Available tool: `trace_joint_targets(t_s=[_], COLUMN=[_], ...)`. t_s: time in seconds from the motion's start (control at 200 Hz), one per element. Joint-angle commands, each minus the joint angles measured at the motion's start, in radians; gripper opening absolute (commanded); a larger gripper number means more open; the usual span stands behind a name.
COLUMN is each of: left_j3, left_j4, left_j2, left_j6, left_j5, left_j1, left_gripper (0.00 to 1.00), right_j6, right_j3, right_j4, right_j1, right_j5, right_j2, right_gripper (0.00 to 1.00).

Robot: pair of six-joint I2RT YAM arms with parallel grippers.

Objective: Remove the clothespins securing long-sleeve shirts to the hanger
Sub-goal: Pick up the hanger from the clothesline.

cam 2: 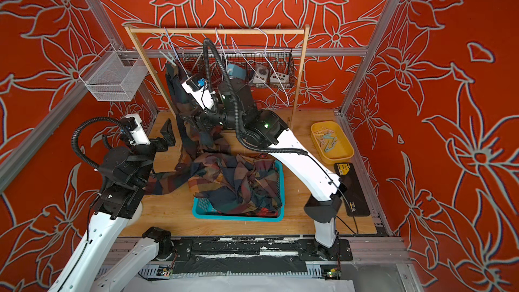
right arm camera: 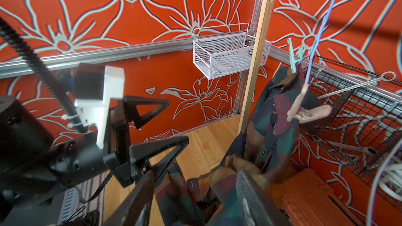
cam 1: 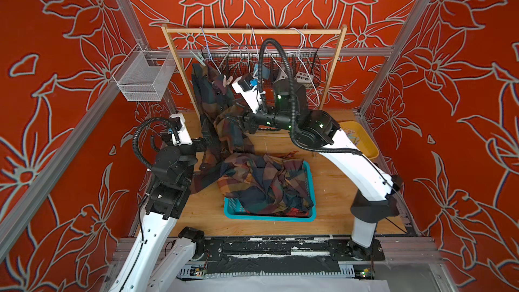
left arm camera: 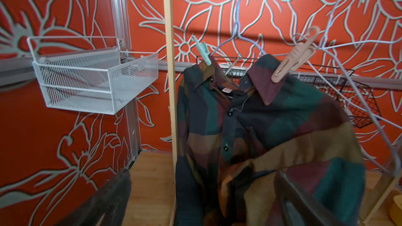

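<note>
A dark plaid long-sleeve shirt (left arm camera: 250, 127) hangs on a thin wire hanger (left arm camera: 239, 18) at the left end of the wooden rack (cam 1: 252, 31). A mint clothespin (left arm camera: 203, 53) clips one shoulder and a pink clothespin (left arm camera: 293, 57) clips the collar side; both also show in a top view, the mint clothespin (cam 1: 198, 57) and the pink clothespin (cam 1: 227, 80). My right gripper (right arm camera: 195, 177) is closed on a bunched fold of this shirt's lower part, lifting it. My left gripper (cam 2: 168, 136) stands wide open beside the shirt, holding nothing.
Two more plaid shirts (cam 1: 261, 183) lie heaped in a teal basket (cam 1: 280, 217) mid-table. A yellow tray (cam 2: 344, 150) at the right holds several loose clothespins. A white mesh basket (cam 1: 140, 80) hangs on the left wall. A black wire basket (cam 1: 314, 63) sits behind the rack.
</note>
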Motion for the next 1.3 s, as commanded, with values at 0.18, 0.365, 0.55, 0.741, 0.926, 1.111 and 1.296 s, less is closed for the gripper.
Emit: trace_joint_targets(t_s=[0.18,0.365,0.55,0.741,0.926,1.111,1.296], left_j3=[-0.028,-0.048,-0.055,-0.07,-0.075,-0.081,-0.087], left_j4=[0.023,0.039,0.047,0.061,0.066,0.069,0.072], left_j2=[0.005,0.004,0.001,-0.001,0.007,0.004,0.007], left_j6=[-0.085,-0.093,-0.089,-0.092,-0.095,-0.092,-0.098], left_j5=[-0.037,-0.03,-0.027,-0.015,0.0,0.0,0.017], left_j1=[0.039,0.045,0.048,0.047,0.049,0.05,0.052], left_gripper=[0.98,0.98,0.98,0.98,0.98,0.98,0.98], right_j6=[0.008,0.025,0.006,-0.028,-0.059,-0.07,-0.068], right_j3=[0.169,0.165,0.165,0.119,0.088,0.083,0.079], right_j4=[-0.048,-0.018,0.003,0.014,0.029,0.027,0.04], right_j1=[-0.036,-0.073,-0.077,-0.077,-0.078,-0.077,-0.09], right_j5=[0.117,0.131,0.154,0.139,0.169,0.174,0.181], right_j2=[0.158,0.186,0.192,0.137,0.095,0.08,0.09], right_gripper=[0.6,0.59,0.59,0.59,0.59,0.59,0.6])
